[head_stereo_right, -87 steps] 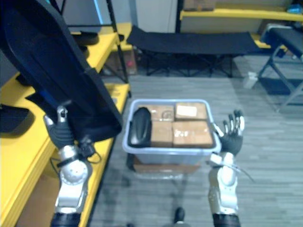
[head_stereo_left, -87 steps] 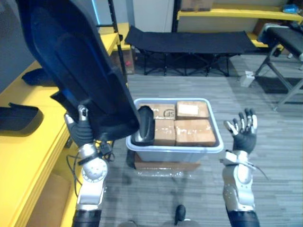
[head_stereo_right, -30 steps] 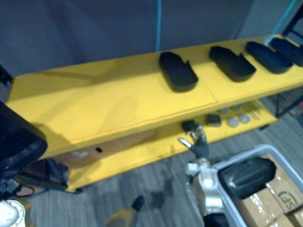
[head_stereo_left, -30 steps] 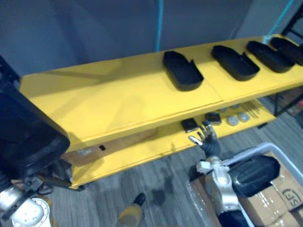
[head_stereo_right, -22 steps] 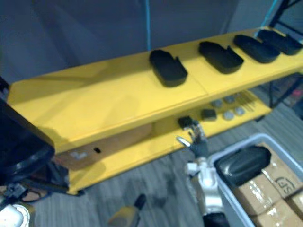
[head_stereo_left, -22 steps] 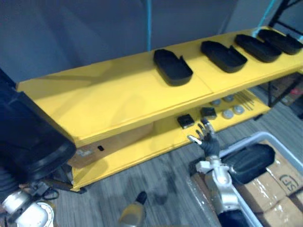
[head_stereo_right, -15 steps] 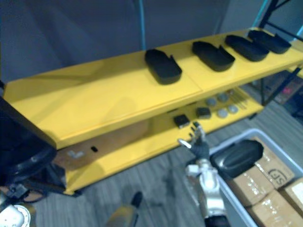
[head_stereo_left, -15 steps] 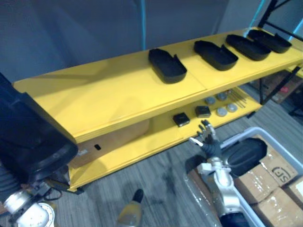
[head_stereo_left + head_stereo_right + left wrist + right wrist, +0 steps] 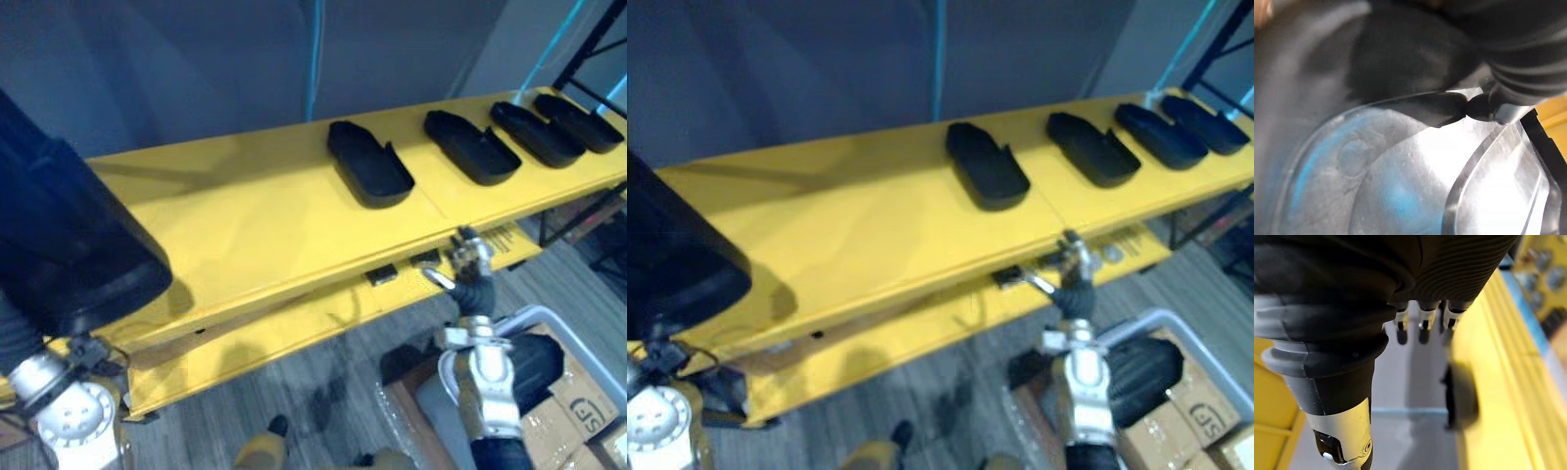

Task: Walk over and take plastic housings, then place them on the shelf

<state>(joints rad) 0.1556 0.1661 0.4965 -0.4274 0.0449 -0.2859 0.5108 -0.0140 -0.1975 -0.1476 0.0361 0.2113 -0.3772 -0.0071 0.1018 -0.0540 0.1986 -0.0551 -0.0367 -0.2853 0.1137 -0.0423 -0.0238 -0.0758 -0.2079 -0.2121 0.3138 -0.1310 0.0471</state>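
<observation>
Left hand (image 9: pixel 1442 108) grips glossy curved black housing (image 9: pixel 69 235).

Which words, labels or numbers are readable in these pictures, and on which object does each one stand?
None can be read.
The cardboard box bears a dark mark, too blurred to read.
The housings on the yellow shelf show no print.

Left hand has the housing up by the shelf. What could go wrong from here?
1. The held housing is big and gripped by the left hand alone at one end, near the left end of the top shelf; set down there, it may overhang and tip off.
2. The open right hand is raised close to the shelf's front edge; a step forward may knock it against that edge.
</observation>
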